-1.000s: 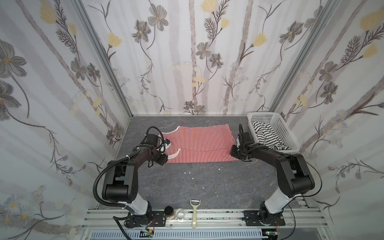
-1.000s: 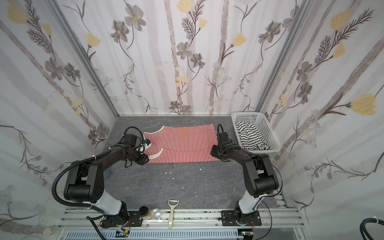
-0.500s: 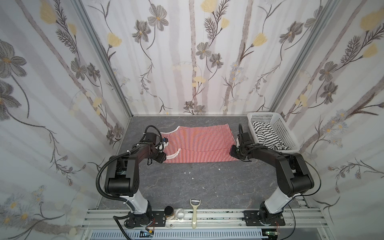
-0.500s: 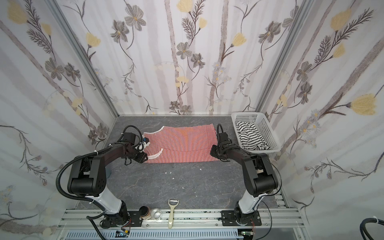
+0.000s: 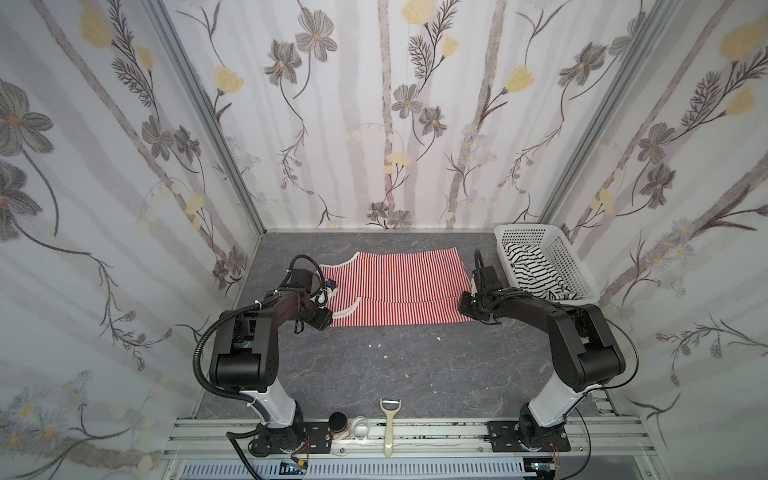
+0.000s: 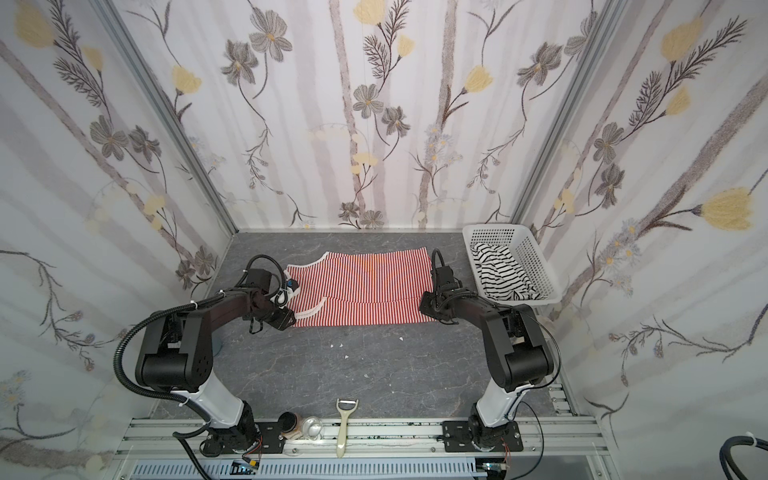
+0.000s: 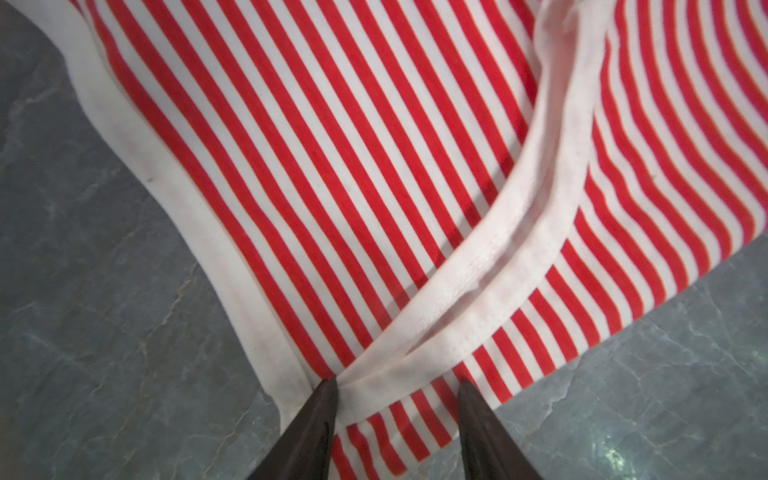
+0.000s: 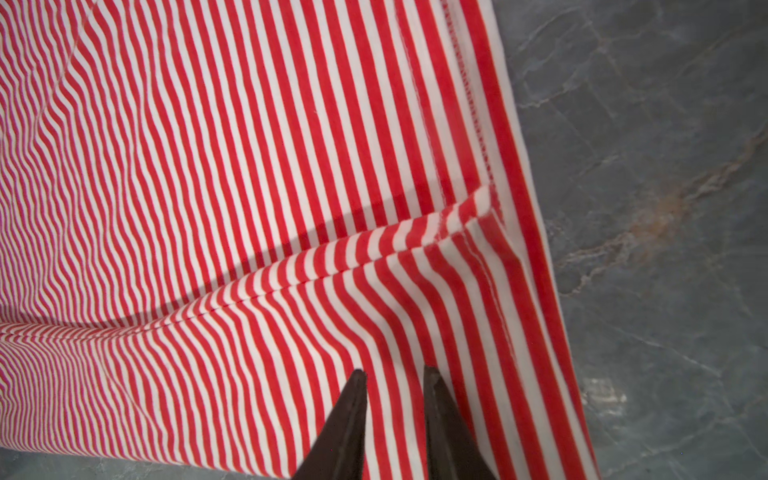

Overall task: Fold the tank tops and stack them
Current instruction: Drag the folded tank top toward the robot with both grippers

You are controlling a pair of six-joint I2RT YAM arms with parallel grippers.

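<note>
Red-and-white tank top [image 5: 399, 286] spread mid-surface [image 5: 395, 374], black-striped tank top [image 5: 536, 276] in basket [image 5: 528, 227]; left hand [image 7: 397, 384] half-open over white edging [image 7: 478, 307], right hand [image 8: 395, 372] narrow, still open over cloth near the hem [image 8: 519, 208]: uneven pull from the 2 hands could skew the fold or slip cloth.

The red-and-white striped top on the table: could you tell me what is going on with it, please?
Both arms are working on the red-and-white tank top, which lies spread on the table. The left gripper is half-open at the white-edged shoulder end and the right gripper part open at the hem end, both along the near side, where the cloth is ridged and lifted as if for a lengthwise fold. The black-striped tank top lies crumpled in the basket, not yet folded.
</note>
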